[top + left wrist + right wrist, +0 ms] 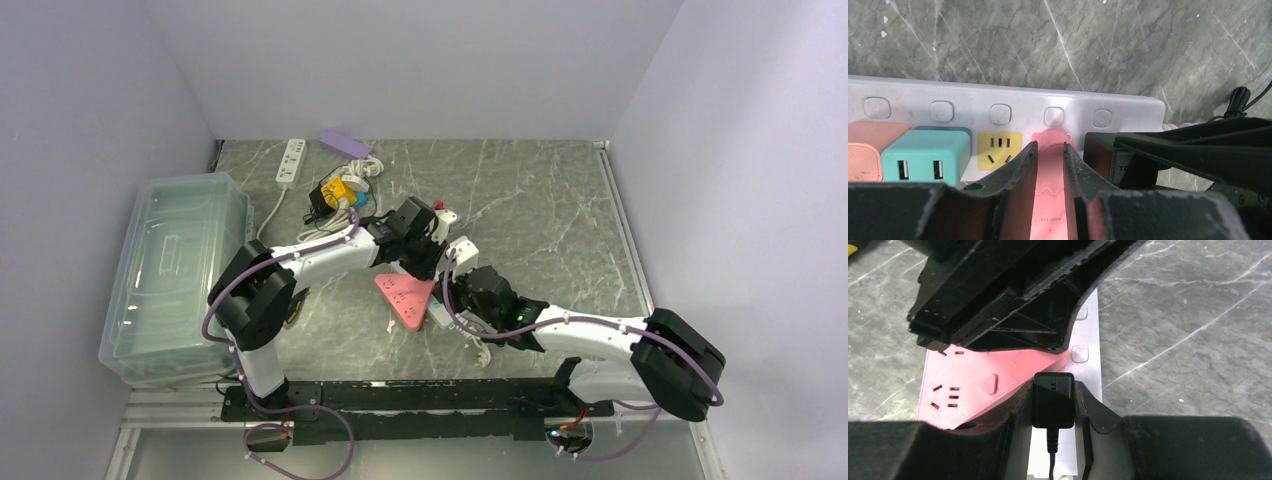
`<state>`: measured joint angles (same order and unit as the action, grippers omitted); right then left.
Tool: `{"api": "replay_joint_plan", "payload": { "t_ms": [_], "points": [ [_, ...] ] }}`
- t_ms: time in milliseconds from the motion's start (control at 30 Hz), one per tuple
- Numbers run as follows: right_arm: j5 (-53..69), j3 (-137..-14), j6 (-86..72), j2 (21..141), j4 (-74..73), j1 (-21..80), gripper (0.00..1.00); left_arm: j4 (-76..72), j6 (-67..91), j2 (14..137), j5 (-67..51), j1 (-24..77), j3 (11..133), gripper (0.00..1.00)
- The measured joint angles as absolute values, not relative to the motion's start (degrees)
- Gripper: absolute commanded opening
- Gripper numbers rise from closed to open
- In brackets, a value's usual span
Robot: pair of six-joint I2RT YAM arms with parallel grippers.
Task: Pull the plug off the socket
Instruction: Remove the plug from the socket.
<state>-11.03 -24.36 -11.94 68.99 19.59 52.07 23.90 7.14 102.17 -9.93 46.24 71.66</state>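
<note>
top external: elbows bent, right pincer (1053, 390) clamps plug (1053, 409) (left pincer (1049, 148): pink adapter (1049, 200)).

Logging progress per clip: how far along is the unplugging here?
Done: both grasps look made. The left gripper is closed on the pink adapter, the right gripper on the black plug. In hand: the pull itself; the black plug looks seated in the white power strip. Remaining: draw it clear of the strip and let go.
</note>
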Motion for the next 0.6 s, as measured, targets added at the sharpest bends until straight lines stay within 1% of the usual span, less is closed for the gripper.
{"api": "replay_joint_plan", "payload": {
  "t_ms": [233,433,500,600],
  "points": [
    [-14.92,-24.36,-9.91,68.18,20.1,54.46,0.0,23.83,7.14,102.24,-10.11,46.24,71.72,0.29],
    [-19.11,-23.18,-8.51,60.34,21.02,54.61,0.0,23.86,7.16,102.26,-10.07,46.24,71.75,0.29],
    [-21.19,-22.59,-7.92,56.97,21.08,54.59,0.0,23.86,7.16,102.26,-10.04,46.26,71.75,0.31],
    [-25.5,-21.3,-6.98,52.25,21.08,54.57,0.0,23.99,7.16,102.15,-9.72,46.33,71.83,0.39]
  ]
}}
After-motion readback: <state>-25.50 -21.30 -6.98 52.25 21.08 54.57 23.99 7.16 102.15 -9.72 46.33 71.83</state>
